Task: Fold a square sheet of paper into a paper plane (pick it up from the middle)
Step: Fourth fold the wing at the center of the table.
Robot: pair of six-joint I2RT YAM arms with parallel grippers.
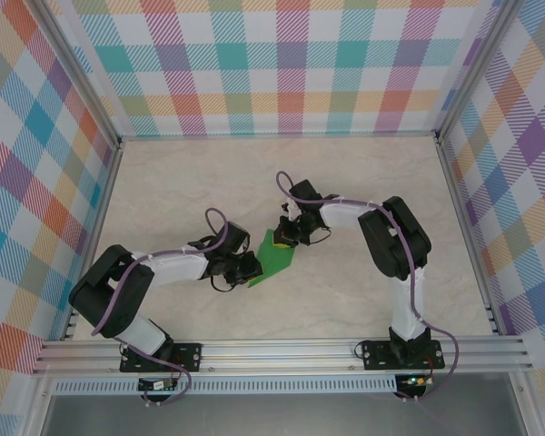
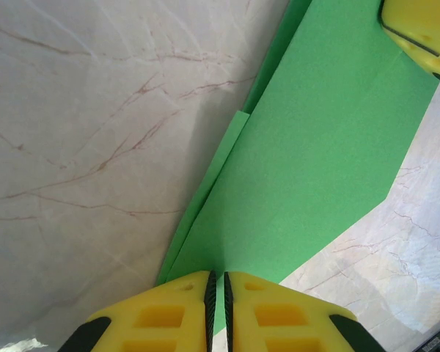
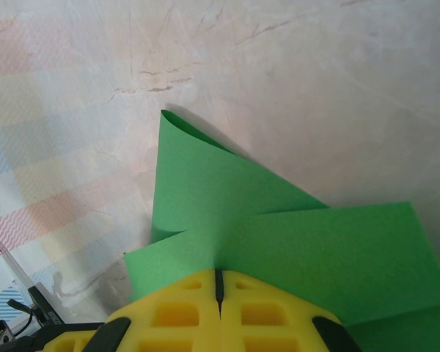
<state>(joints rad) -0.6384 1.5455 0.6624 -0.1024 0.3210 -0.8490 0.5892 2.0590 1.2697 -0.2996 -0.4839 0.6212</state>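
**Paper sheet [image 1: 277, 255] pinched by the right pincer only**

Near the middle of the marble-patterned desk [image 1: 163, 182], the bright-green paper sheet sits between the two arms, gripped by the right one only. It is no longer flat. The left wrist view shows a narrow folded strip running along its long left edge, with a second layer beneath it. The right wrist view shows overlapping layers and one flap that rises to a soft, curled point.

The left pincer [image 1: 252, 270] comes in from the sheet's near-left end. In its own camera, the yellow fingers [image 2: 169, 315] are almost together, with only a thin slit between them. The green edge [image 2: 315, 169] runs into that slit, but the pincer is not yet clamped on the paper.

The right pincer [image 1: 286, 237] meets the sheet from the far-right side. Its yellow fingers [image 3: 176, 312] are pressed fully together, and the green layers [image 3: 279, 235] fan out from their tips, so it is closed on the sheet. One of its fingers also appears at the sheet's far corner in the left wrist view.

Whether the paper's underside touches the desk cannot be told.
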